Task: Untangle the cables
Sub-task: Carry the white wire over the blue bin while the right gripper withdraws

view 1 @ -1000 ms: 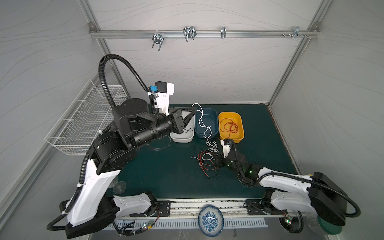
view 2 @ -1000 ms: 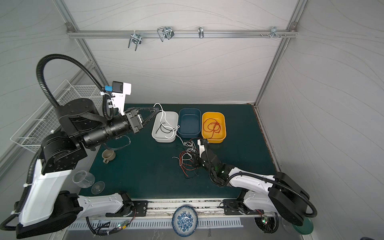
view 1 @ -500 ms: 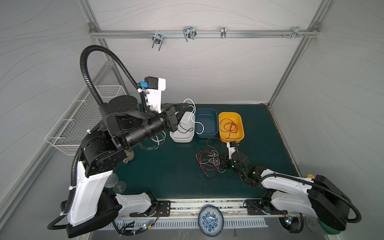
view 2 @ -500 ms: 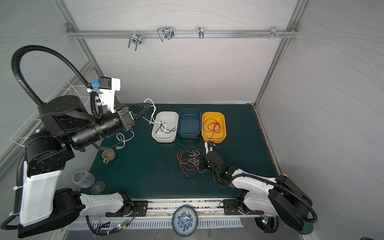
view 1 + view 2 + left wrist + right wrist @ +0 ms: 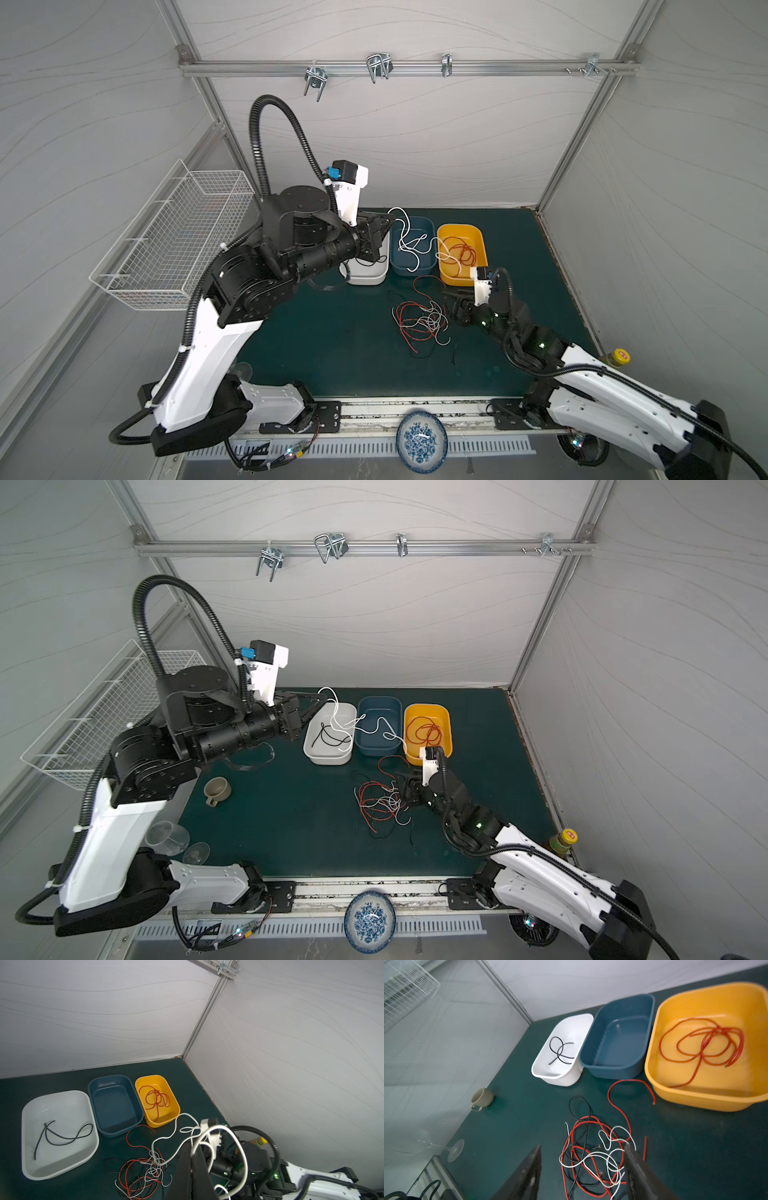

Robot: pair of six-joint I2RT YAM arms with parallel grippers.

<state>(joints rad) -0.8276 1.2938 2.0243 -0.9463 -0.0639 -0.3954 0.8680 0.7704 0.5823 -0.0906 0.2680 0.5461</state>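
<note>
My left gripper is shut on a white cable and holds it up over the trays. The slack drapes across the blue tray toward the yellow tray. A tangle of red, white and black cables lies on the green mat. My right gripper is low at its right edge, open, a finger on either side. One black cable lies in the white tray, and red cable in the yellow one.
A beige cup and a tipped wine glass sit at the mat's left. A wire basket hangs on the left wall. A patterned plate lies at the front rail, and a bottle stands at the right edge.
My right gripper went from shut to open and drew back to the tangle's right side. My left arm swung left with the white cable, then back right over the trays.
</note>
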